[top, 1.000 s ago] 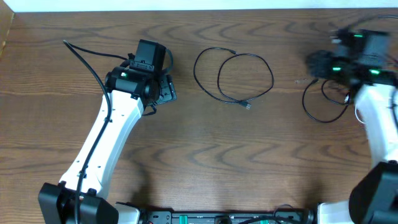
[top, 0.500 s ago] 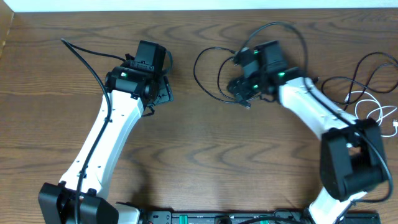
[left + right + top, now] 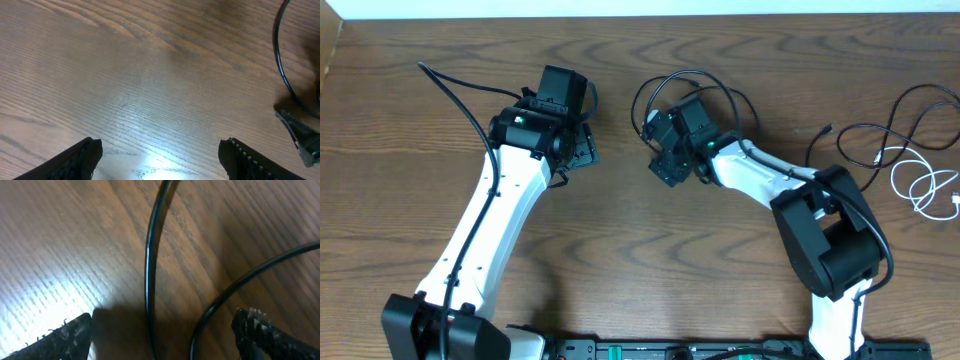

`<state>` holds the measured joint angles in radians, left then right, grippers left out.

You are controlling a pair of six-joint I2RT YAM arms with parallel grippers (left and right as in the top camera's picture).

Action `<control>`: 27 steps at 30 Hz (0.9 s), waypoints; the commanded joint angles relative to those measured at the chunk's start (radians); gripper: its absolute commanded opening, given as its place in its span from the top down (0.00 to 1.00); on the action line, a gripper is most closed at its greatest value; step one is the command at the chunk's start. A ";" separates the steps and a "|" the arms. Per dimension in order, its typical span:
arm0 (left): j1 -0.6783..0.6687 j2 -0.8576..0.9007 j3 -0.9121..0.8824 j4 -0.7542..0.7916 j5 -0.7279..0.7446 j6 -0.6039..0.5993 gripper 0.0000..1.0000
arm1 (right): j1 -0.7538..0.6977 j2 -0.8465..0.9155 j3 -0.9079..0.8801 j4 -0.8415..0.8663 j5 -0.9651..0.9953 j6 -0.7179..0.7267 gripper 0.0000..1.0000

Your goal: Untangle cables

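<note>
A looped black cable (image 3: 636, 105) lies at the table's middle. My right gripper (image 3: 665, 155) is open and low over its left part. In the right wrist view two strands of this black cable (image 3: 149, 270) run between the open jaws (image 3: 165, 335), not pinched. My left gripper (image 3: 583, 147) is open and empty, left of the loop. In the left wrist view its jaws (image 3: 160, 155) frame bare wood, with the black cable (image 3: 280, 60) at the right edge. Another black cable (image 3: 865, 127) and a white cable (image 3: 920, 185) lie at the far right.
The wooden table (image 3: 620, 250) ends at a pale strip along the back. The right arm (image 3: 770, 180) stretches across the middle right. The left arm's own thick black cable (image 3: 460, 95) trails towards the back left.
My right arm has swung from the far right to the middle loop, then a little further left. A black and a white cable now show at the far right. The left arm has not moved.
</note>
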<state>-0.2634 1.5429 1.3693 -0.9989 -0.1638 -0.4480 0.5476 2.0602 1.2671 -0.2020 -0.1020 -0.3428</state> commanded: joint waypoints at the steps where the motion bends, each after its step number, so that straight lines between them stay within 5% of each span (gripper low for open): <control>1: 0.002 -0.003 0.006 -0.006 -0.021 0.001 0.20 | 0.006 0.008 -0.002 0.013 0.058 0.018 0.14; 10: 0.002 -0.003 0.006 -0.006 -0.021 0.001 0.20 | 0.003 0.070 -0.004 -0.010 0.040 0.148 0.14; 14: 0.002 -0.003 0.006 -0.006 -0.021 0.001 0.20 | 0.003 0.073 -0.005 -0.010 0.040 0.216 0.28; 22: 0.002 -0.003 0.006 -0.006 -0.020 0.001 0.20 | -0.013 0.072 -0.005 -0.060 0.040 0.444 0.79; 27: 0.002 -0.003 0.006 -0.006 -0.021 0.001 0.20 | -0.014 0.066 -0.005 -0.172 0.041 0.482 0.93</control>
<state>-0.2634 1.5429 1.3693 -0.9989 -0.1638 -0.4480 0.5358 2.0804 1.3003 -0.2859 -0.0700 0.0635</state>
